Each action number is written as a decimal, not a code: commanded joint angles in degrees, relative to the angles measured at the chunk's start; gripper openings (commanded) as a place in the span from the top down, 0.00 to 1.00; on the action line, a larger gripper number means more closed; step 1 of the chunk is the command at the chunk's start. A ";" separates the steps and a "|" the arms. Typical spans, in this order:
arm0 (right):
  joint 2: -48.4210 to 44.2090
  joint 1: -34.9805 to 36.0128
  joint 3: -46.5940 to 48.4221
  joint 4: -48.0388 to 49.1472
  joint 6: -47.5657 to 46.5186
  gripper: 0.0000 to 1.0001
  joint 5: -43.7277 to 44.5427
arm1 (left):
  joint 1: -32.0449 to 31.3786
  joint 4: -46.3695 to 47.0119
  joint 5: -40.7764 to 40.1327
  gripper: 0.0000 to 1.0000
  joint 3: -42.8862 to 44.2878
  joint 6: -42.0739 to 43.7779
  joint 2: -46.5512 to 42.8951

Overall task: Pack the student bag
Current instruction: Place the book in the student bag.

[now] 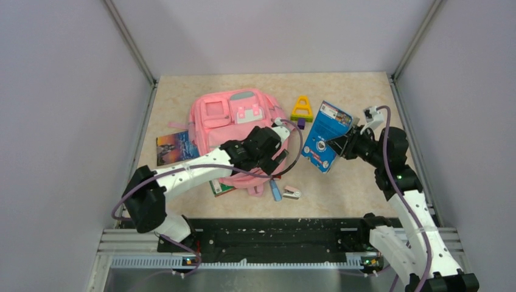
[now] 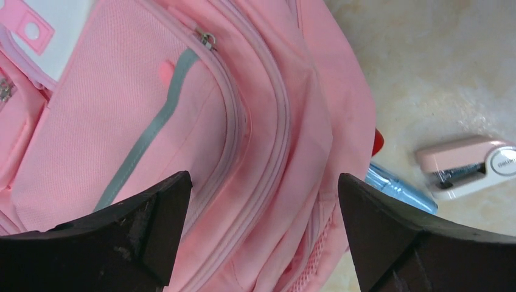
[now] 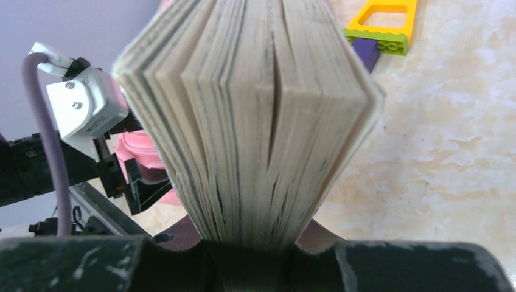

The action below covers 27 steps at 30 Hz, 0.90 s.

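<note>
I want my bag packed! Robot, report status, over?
Left gripper open, over the pink backpack. Right gripper shut on the blue book, right of it. Zips look closed; stapler and pen at its near edge.

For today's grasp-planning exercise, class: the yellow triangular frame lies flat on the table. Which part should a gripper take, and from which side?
Probably a slanted side bar of the yellow frame, from straight above: one finger through its open centre, one outside. It lies flat, and the purple block crowds its base.
</note>
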 commanded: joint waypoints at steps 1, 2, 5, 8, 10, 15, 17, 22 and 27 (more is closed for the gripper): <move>-1.92 -0.16 0.46 2.41 -2.29 1.00 0.95 | -0.86 1.26 -9.57 0.05 5.49 0.82 4.73; -2.00 -0.15 0.29 2.50 -2.37 1.00 0.79 | -0.88 1.47 -11.43 0.05 6.01 0.71 5.81; -1.93 -0.17 -0.10 2.74 -3.01 1.00 0.38 | -0.97 1.00 -13.80 0.04 7.14 0.70 8.54; -1.70 -0.16 -0.38 2.74 -3.80 1.00 0.45 | -1.22 0.57 -13.05 0.04 6.71 -0.07 9.49; -1.47 -0.13 -0.39 2.78 -4.11 1.00 0.46 | -1.30 0.57 -12.36 0.03 6.23 -0.32 9.71; -1.00 -0.14 -0.73 3.66 -4.13 1.00 0.02 | -1.28 -1.23 -11.28 0.03 6.72 -1.98 10.64; -0.71 -0.10 -0.74 3.63 -4.34 1.00 0.02 | -1.32 -1.24 -8.19 0.03 6.80 -3.13 9.46; -0.04 -0.11 -0.94 4.21 -4.23 1.00 -0.39 | -1.33 1.82 -3.49 0.02 5.99 -3.46 6.94; 0.18 -0.12 -0.94 4.46 -4.09 1.00 -0.77 | -1.33 1.55 -5.84 0.02 6.32 -1.59 9.38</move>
